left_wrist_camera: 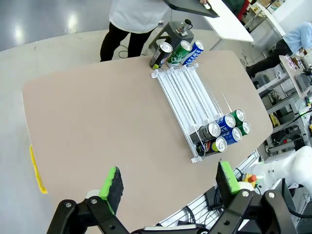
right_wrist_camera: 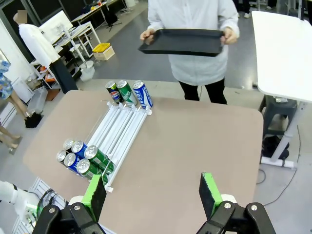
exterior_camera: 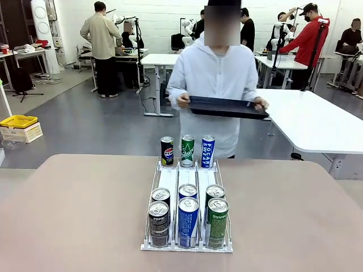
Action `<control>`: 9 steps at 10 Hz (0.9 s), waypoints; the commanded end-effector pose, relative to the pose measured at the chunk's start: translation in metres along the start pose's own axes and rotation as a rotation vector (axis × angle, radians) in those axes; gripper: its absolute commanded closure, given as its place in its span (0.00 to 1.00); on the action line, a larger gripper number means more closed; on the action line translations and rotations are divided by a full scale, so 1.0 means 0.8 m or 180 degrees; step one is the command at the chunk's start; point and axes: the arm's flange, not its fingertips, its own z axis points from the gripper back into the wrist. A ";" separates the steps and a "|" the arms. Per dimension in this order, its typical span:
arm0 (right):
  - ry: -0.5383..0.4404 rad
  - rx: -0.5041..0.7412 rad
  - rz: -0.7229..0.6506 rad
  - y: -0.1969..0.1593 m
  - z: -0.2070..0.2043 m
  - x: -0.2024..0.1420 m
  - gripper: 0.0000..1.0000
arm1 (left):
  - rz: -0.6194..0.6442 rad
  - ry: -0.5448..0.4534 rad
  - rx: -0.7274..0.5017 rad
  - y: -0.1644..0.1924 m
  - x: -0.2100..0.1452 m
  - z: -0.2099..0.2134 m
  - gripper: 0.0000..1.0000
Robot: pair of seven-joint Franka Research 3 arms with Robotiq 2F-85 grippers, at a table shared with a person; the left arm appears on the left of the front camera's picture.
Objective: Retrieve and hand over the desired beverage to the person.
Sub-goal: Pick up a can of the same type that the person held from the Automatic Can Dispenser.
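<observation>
The person [exterior_camera: 214, 79] in a white hooded jacket stands at the table's far side, holding a black tray [exterior_camera: 227, 107] level in both hands. A clear three-lane can rack [exterior_camera: 187, 181] lies mid-table. At its far end stand a Pepsi can [exterior_camera: 167, 151], a green can [exterior_camera: 187, 150] and a blue Pocari Sweat can [exterior_camera: 207, 151]; several more cans [exterior_camera: 188, 218] crowd its near end. My left gripper [left_wrist_camera: 168, 183] hangs open high above the table [left_wrist_camera: 97, 122], nothing between its fingers. My right gripper [right_wrist_camera: 151, 192] is likewise open and empty, well above the table, with the rack [right_wrist_camera: 119, 131] ahead to its left.
A white table [exterior_camera: 317, 122] stands behind the person to the right. A yellow bin [exterior_camera: 19, 121] sits on the floor at far left. Other people work at tables in the background. Bare tabletop lies on both sides of the rack.
</observation>
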 end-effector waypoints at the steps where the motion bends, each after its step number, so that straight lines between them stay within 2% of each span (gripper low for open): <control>1: -0.0007 0.0006 -0.0016 -0.003 -0.002 -0.002 0.00 | -0.0021 -0.0006 -0.0015 -0.002 0.001 0.002 0.00; 9: -0.0007 0.0006 -0.0016 -0.003 -0.002 -0.002 0.00 | -0.0021 -0.0006 -0.0015 -0.002 0.001 0.002 0.00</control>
